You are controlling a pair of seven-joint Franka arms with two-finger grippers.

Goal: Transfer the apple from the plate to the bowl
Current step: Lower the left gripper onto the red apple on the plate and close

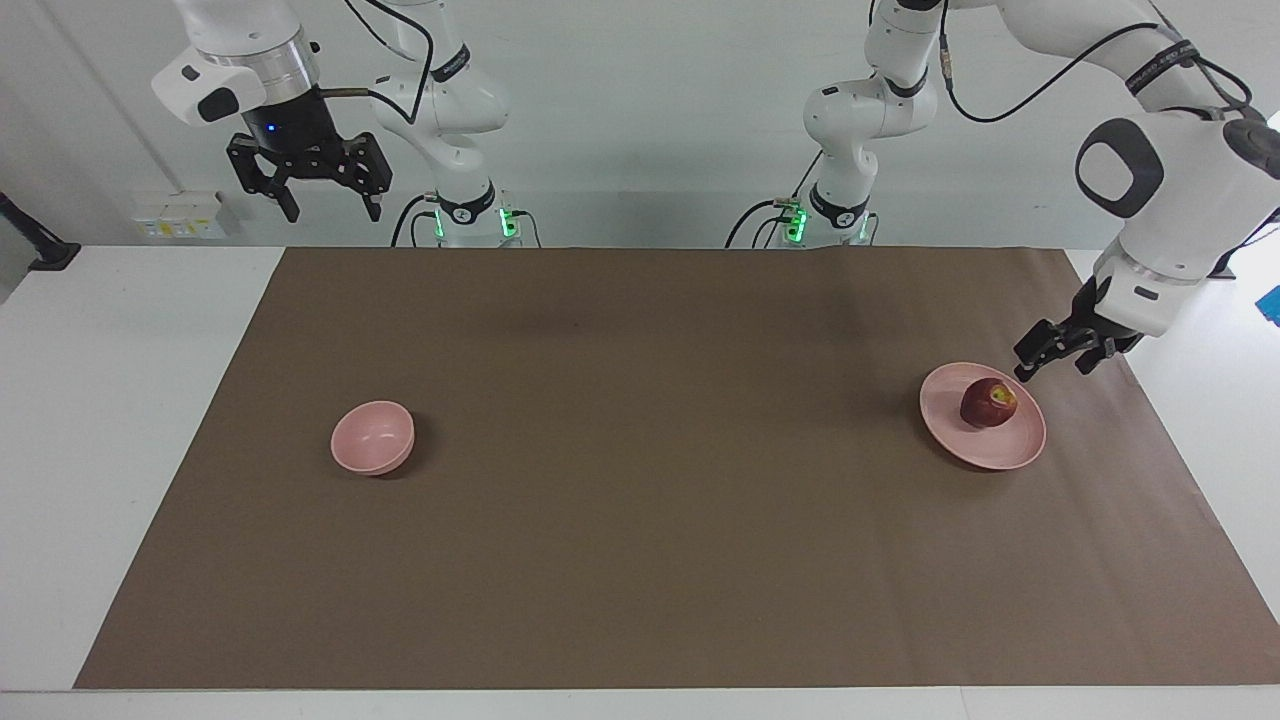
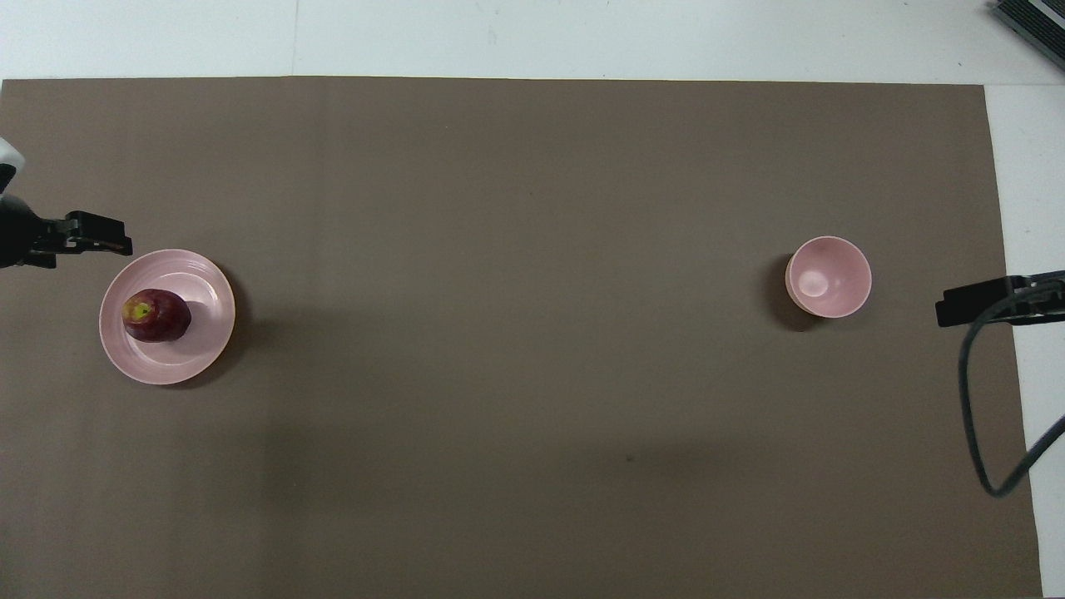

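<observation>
Right gripper [image 1: 322, 208]: raised high over the worktop at the right arm's end, midway between the robots' edge and the edge away from them, fingers spread wide, holding nothing; this arm waits. Bowl [image 1: 372, 437]: pale pink, deep, upright on the brown mat [image 1: 640, 560], toward the right arm's end, midway between the robots' edge and the edge away from them. Plate [image 1: 975, 445]: pale pink, shallow, on the mat near the left arm's end. Apple [image 1: 988, 403]: dark red with a yellow-green patch, lying on the plate, off-centre toward the mat's end edge. Left gripper [image 1: 1054, 356]: well above the table beside the plate's rim on the robots' side, pointing almost straight down, fingers apart and empty, clear of the apple.
</observation>
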